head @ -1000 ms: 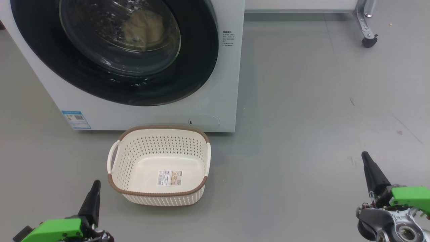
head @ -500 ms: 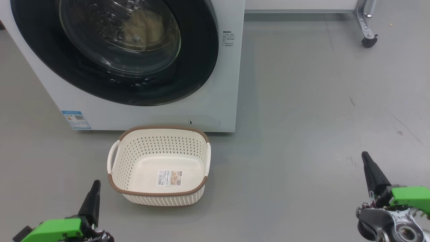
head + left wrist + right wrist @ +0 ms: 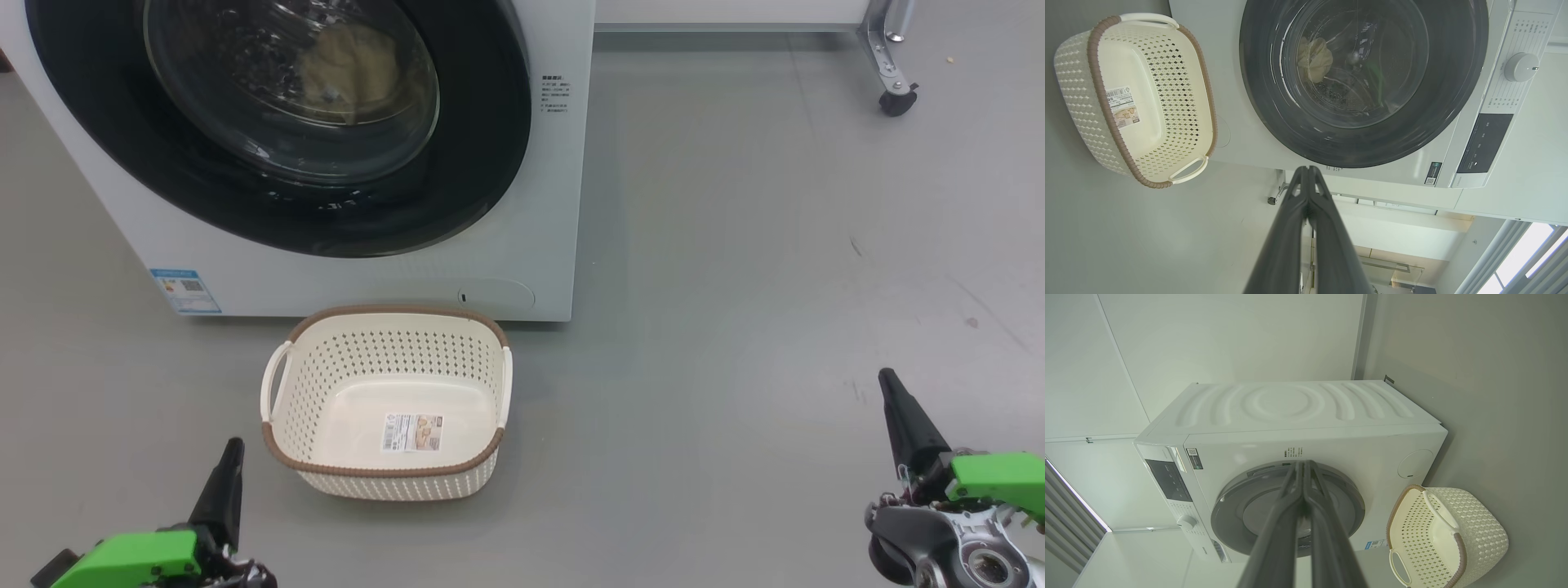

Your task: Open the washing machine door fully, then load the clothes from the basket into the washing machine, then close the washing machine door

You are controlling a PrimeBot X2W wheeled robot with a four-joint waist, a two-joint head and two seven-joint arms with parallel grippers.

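Observation:
The white washing machine (image 3: 539, 204) stands at the upper left with its round black-ringed door (image 3: 490, 122) shut flat against the front. Behind the glass lie pale cream clothes (image 3: 351, 69), seen too in the left wrist view as clothes (image 3: 1312, 57). The cream basket (image 3: 384, 478) with a brown rim sits on the floor before the washer, holding nothing but a label on its floor. My left gripper (image 3: 234, 447) is shut at the lower left, beside the basket. My right gripper (image 3: 887, 377) is shut at the lower right, well away from it.
Grey floor (image 3: 735, 327) spreads to the right of the washer. A metal leg on a castor (image 3: 896, 98) stands at the top right, under a white table edge. The washer's control knob (image 3: 1521, 67) and dark panel (image 3: 1484, 141) show in the left wrist view.

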